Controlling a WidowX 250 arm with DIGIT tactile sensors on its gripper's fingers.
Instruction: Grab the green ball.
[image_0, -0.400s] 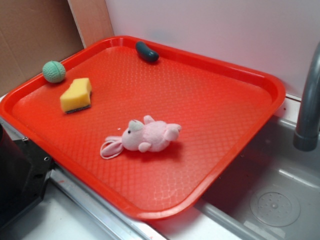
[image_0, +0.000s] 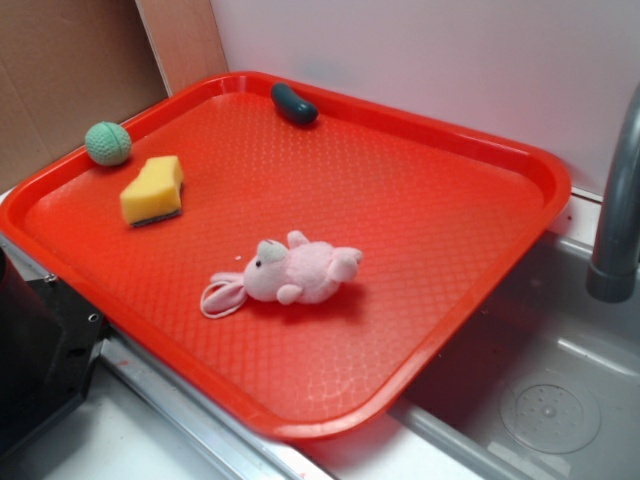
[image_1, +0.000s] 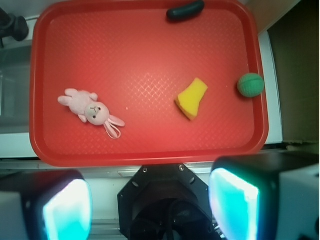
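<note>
1. overall, one red tray (image_0: 480, 150) sits partly over a grey sink basin (image_0: 560, 400); it is the only container holding goods, four items in all.
2. one pink plush rabbit (image_0: 295, 272) lies on its back near the tray's middle, apart from everything else.
3. one yellow sponge (image_0: 153, 190) rests on the tray floor, near the ball but not touching it.
4. one dark green oblong object (image_0: 294, 104) lies against the far rim.
5. one green ball (image_0: 108, 143), ribbed and pale, sits at the tray's edge against the rim, just beside the sponge's corner.
6. one gripper (image_1: 150, 200): in the wrist view its two fingers stand wide apart, empty, off the tray's near edge and well clear of the ball.
</note>
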